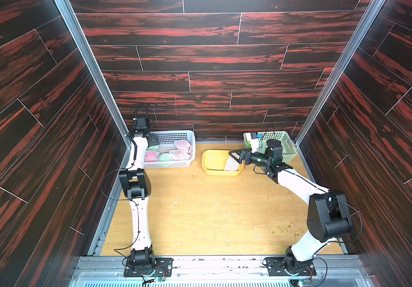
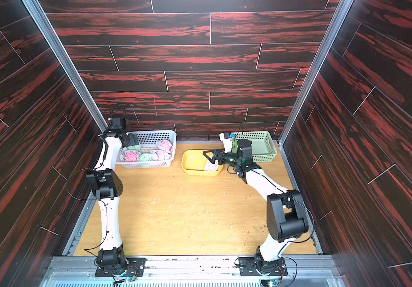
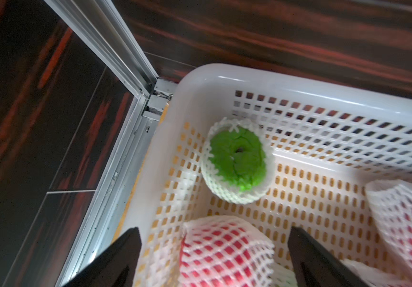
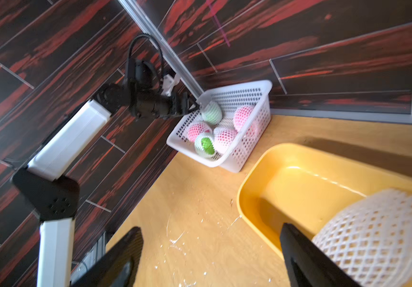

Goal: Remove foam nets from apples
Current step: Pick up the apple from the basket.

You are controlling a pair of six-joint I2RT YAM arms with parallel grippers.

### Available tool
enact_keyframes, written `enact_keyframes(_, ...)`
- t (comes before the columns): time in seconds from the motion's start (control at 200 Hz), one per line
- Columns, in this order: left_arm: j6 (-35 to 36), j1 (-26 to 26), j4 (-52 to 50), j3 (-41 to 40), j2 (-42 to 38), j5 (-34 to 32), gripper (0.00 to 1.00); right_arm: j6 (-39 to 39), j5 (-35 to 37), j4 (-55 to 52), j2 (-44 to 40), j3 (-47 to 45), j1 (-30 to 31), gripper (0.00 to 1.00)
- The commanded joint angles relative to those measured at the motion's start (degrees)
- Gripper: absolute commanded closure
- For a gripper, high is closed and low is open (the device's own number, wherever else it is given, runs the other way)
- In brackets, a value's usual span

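Five apples (image 4: 206, 145) in foam nets (image 4: 243, 116) sit in a white basket (image 4: 254, 139).

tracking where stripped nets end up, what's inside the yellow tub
One white foam net lies at one end of the yellow tub; its remaining floor is bare. The right gripper hides part of the net from above.

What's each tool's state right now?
Left tool: open, empty, above a netted red apple in the white basket.
Right tool: open, empty; a foam net lies beside it in the yellow tub.
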Motion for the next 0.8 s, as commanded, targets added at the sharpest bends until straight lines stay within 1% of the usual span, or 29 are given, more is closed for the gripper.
enact_keyframes(0.0,1.33,-0.15,-1.47,1.94,1.04,0.57,0.04,-0.09,-1.9,5.05,-4.82,-2.52,0.89,0.1)
enact_keyframes(0.19,0.81,0.21,0.23,2.21,2.38,2.31,0.03,-1.0,-2.36,5.18,-5.76,-5.32,2.32,0.1)
enact_keyframes(0.411,1.07,0.25,2.4,3.63,4.93,2.35,0.04,0.98,-3.22,9.0,-4.38,-5.39,3.05,0.1)
enact_keyframes(0.481,1.02,0.23,2.78,4.12,5.61,2.47,0.04,1.09,-3.48,8.81,-3.78,-4.9,3.04,0.1)
enact_keyframes(0.601,0.86,0.2,4.52,3.71,6.04,3.96,0.08,1.09,-3.73,8.78,-3.27,-4.56,3.13,0.1)
enact_keyframes(0.792,0.46,0.19,6.84,4.4,7.37,3.77,0.08,1.67,-3.91,10.16,-2.83,-5.23,3.18,0.1)
